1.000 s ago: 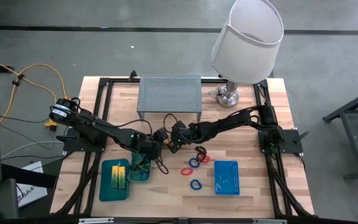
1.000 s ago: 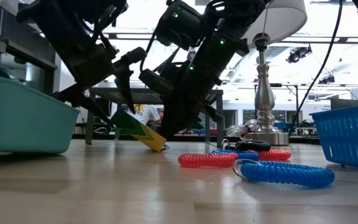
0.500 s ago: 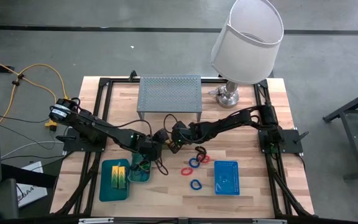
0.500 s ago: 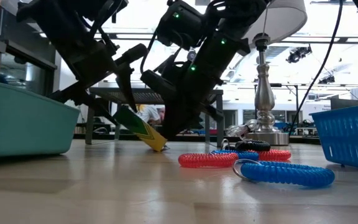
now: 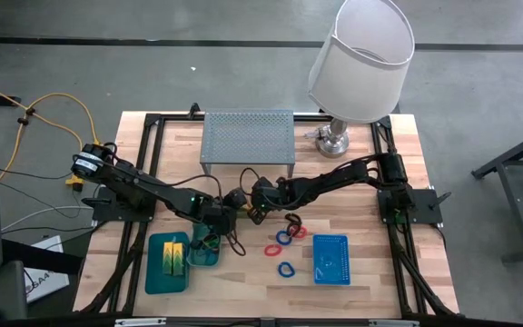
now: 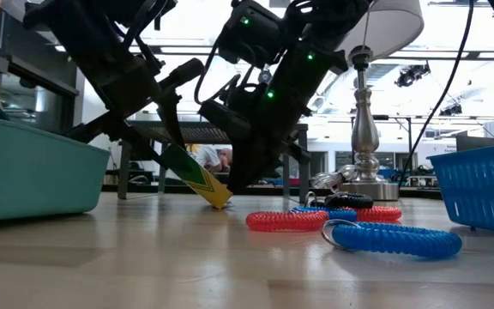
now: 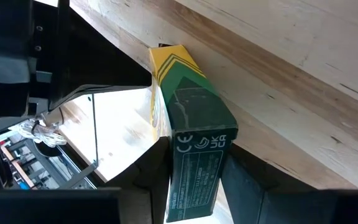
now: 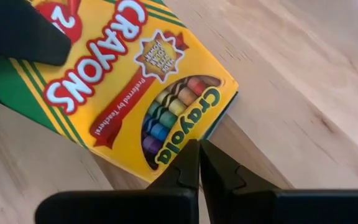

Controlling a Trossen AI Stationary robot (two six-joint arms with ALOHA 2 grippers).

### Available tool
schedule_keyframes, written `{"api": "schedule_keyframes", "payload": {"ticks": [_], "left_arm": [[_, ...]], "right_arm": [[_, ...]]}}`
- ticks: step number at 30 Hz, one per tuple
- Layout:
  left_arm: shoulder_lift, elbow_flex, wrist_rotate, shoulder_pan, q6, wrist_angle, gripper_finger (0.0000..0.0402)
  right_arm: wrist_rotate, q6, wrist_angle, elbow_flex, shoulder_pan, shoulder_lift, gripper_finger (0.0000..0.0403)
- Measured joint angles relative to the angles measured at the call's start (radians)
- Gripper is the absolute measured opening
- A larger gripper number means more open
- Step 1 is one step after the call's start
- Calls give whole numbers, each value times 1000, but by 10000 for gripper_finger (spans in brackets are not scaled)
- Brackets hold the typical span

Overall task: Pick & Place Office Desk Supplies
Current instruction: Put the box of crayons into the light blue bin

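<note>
While both arms reach toward the middle of the bench [image 5: 243, 282] in the high view, the left gripper [image 5: 231, 202] and the right gripper [image 5: 255, 205] meet just in front of the grey riser shelf [image 5: 248, 138], too small there to read their jaws. Forward of the shelf and to the left lie a large teal tray [image 5: 155, 275] holding yellow-green blocks [image 5: 175, 255] and a smaller teal tray [image 5: 205, 257] touching it. Forward and to the right of the shelf lie the red band loops [image 5: 271, 249], blue band loops [image 5: 285, 269] and black band loop [image 5: 293, 220], with the blue mesh basket [image 5: 331, 259] just beside them. A white-shaded lamp [image 5: 360, 56] stands right of the shelf.

From the low view, the crayon box [image 6: 194, 176] stands tilted in front of the shelf, one corner on the bench, between the two grippers.

Through the left wrist view, the left jaws sit one on each side of the crayon box [image 7: 191, 155], narrow around its end; firm contact cannot be told.

Through the right wrist view, the right gripper [image 8: 199, 163] has its jaws pressed together with nothing between them, tips at the edge of the crayon box [image 8: 123, 81], whose printed face looks up.
</note>
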State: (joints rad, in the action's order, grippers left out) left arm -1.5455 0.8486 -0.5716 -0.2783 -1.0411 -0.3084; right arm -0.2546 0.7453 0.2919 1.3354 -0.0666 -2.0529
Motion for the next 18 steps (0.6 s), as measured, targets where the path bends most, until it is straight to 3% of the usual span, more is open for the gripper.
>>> {"api": "schedule_keyframes", "payload": {"ticks": [18], "left_arm": [[0,0,1,0,-3,3,114]], "right_arm": [[-5,-66,212,1,-15,80,2]]}}
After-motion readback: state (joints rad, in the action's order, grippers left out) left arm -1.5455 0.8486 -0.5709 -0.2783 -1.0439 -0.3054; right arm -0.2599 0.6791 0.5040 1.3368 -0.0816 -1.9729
